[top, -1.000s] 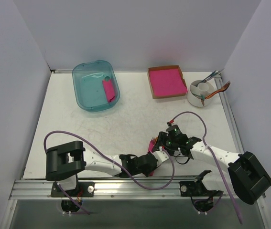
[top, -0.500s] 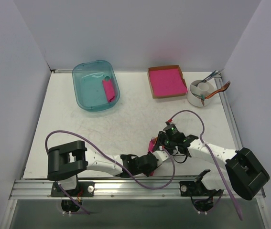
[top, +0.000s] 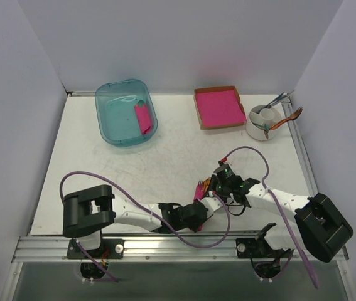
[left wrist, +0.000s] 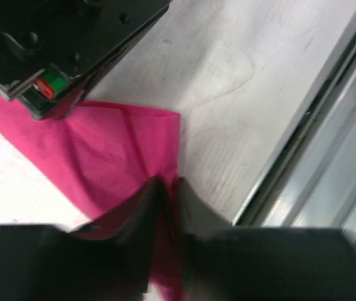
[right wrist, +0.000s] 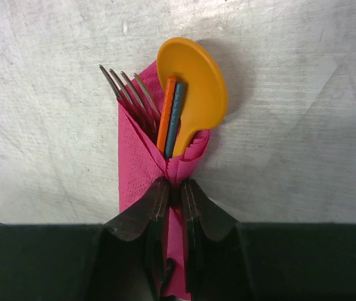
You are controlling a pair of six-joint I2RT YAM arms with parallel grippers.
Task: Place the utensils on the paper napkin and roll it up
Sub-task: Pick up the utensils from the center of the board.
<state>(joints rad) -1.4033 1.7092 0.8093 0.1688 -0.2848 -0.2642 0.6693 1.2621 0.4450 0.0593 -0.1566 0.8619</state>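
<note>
Your R fingers are pinched shut on the rolled paper napkin, w/ fork tines & orange spoon bowl poking out at 12 o'clock. Your L fingers also clamp the napkin; from the top cam the bundle sits on the desk at approx 6 o'clock, by the near edge.

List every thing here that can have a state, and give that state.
fork: wrapped, tines sticking out
spoon: wrapped, bowl sticking out
napkin: wrapped around fork and spoon
left gripper: shut on napkin
right gripper: shut on napkin
tub: open, one pink bundle inside
box: open, full of pink sheets
cup: upright, holding cutlery
</note>
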